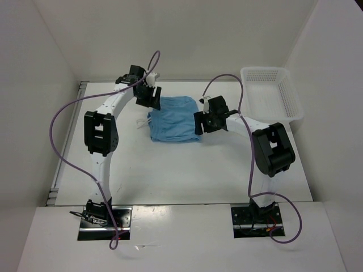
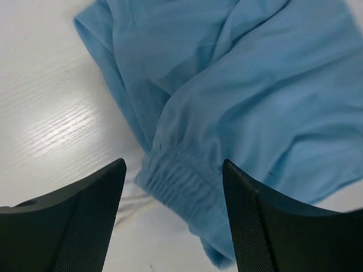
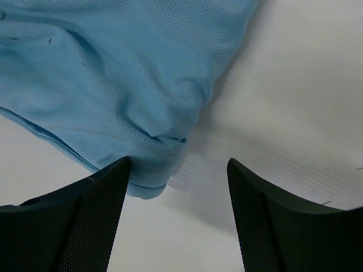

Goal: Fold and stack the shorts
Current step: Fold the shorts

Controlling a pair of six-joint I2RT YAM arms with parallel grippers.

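Both tools open, holding nothing. My left gripper (image 2: 173,170) hangs over the gathered waistband (image 2: 178,184) of the shorts (image 1: 174,118), jaws spread to either side of it. My right gripper (image 3: 178,167) is spread too, its left finger right at the bottom hem corner (image 3: 150,190), its right finger over bare table (image 1: 187,170).

The shorts lie bunched in a rough rectangle toward the far middle of the table, between my two grippers. The white mesh basket (image 1: 264,69) sits at the far right, well apart. Height above the cloth is hard to read from the wrist views, so I can't tell if either finger is touching fabric.

Risks from here:
- Several layers overlap at the waistband. If the left jaws close shallow, I likely catch the top layer only, and the rest peels open on the lift.
- The white drawstring (image 2: 133,201) trails out beside the left finger. Pinch or hook it and it drags the waistband sideways.
- The right side has only the hem corner between the fingers. A thin bite there probably slips on the slick mesh.
- Uneven lift between the arms would twist the bundle and leave a skewed fold.
- Coming down too far grinds the fingertips into the table.
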